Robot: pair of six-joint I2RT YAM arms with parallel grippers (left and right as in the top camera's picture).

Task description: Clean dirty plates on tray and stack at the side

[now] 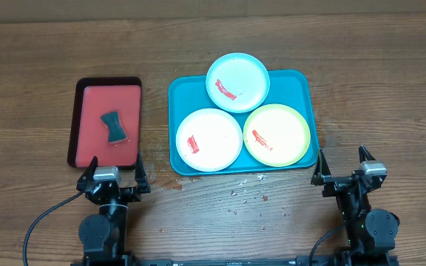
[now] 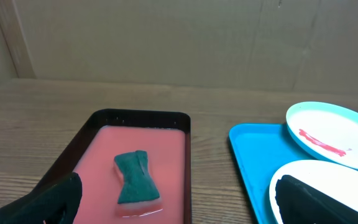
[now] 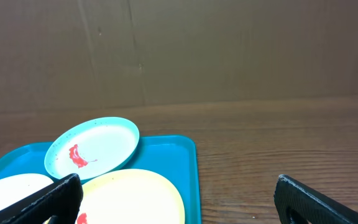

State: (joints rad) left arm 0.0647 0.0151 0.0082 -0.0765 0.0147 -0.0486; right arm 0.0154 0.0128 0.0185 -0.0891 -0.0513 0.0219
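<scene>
left claw [image 1: 116, 158] and right claw [image 1: 342, 151] gape empty, white plate [image 1: 213, 129] cropped in wrist views.

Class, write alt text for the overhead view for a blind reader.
Three sauce-smeared plates, light blue, white and yellow-green, sit on a teal tray on a wooden table. Beside it, a green sponge lies in a red tray. The left gripper and right gripper are open, empty.

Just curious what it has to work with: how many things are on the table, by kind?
Plates: 3 (light blue plate, white plate, yellow-green plate)
Trays: 2 (teal tray, red tray)
Sponge: 1
Total: 6
</scene>
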